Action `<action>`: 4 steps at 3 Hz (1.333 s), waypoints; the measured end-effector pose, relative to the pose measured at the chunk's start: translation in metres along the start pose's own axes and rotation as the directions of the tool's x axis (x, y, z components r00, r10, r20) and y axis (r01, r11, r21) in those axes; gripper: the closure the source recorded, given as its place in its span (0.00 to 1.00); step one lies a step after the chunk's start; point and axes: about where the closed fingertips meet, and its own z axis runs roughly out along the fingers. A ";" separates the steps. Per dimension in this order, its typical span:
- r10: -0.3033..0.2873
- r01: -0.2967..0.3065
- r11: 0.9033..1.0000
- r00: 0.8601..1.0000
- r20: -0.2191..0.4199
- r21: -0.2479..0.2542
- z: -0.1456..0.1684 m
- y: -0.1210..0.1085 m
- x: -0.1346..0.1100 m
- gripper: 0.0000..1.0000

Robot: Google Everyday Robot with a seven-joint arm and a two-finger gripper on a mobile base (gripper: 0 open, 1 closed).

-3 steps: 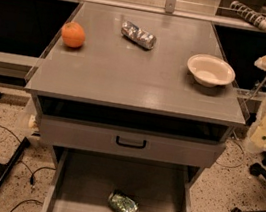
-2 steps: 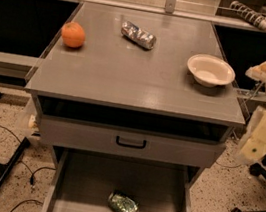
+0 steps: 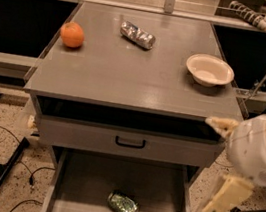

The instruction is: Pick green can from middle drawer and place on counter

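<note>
The green can point(image 3: 123, 205) is a small drink can with a shiny, wrinkled, foil-like green skin that shows pale glints. It lies on its side, angled slightly, on the flat grey floor of the pulled-out middle drawer point(image 3: 84, 186). It sits a little right of the drawer's centre line, apart from both side walls and toward the lower edge of the view. Nothing touches it.

Above the open drawer we see a closed drawer front point(image 3: 77, 134) with a black handle point(image 3: 130, 142). Above that is the grey tabletop point(image 3: 127, 77). The tabletop carries an orange point(image 3: 72, 34) at its left, a silver-blue can point(image 3: 138, 34) lying on its side near the back, and a pale bowl point(image 3: 210, 70) at its right. All three stand well apart from one another.

The tool point(image 3: 205, 169) hangs at the right of the cabinet, off its front right corner. Its two cream fingers are spread wide. The upper one point(image 3: 221, 125) is level with the front edge of the tabletop, and the lower one point(image 3: 224, 197) points down beside the open drawer. The tool holds nothing and is well apart from the green can.

Compared with the frame 0.7 s earlier, the tool has moved down and inward. It was then beside the bowl at the right edge of the view. The green can, the orange, the silver-blue can and the bowl have not shifted.
</note>
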 end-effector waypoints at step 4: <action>-0.006 0.012 0.993 0.998 0.057 -0.113 0.126 0.062 0.023 0.00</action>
